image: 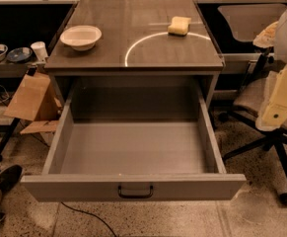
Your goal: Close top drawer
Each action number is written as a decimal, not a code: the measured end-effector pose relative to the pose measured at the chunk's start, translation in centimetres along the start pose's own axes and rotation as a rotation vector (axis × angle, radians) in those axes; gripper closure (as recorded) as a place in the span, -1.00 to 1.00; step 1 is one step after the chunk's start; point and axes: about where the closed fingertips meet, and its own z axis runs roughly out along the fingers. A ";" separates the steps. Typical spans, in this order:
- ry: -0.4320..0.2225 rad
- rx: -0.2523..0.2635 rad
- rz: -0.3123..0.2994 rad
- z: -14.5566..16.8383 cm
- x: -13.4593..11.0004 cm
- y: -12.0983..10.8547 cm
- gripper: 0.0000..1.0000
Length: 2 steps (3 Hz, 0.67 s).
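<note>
The top drawer [133, 152] of the grey cabinet [133, 58] is pulled far out toward me. It is a wide, deep grey box and it is empty inside. Its flat front panel [64, 187] is nearest me, with a small black bar handle [135, 191] at its centre. My gripper [280, 100] shows as a pale cream piece at the end of the white arm, at the right edge of the view. It hangs to the right of the drawer, above the level of the front panel, and touches nothing.
A white bowl [81, 36] and a yellow sponge [179, 25] lie on the cabinet top. An office chair [273, 142] stands right of the drawer. A cardboard box [32, 98] leans at the left. A shoe [5, 179] and a cable [84, 216] are on the floor.
</note>
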 end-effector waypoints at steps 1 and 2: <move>0.000 0.000 0.000 0.0 0.0 0.0 -1.00; -0.020 0.016 -0.018 -0.1 0.1 0.6 -1.00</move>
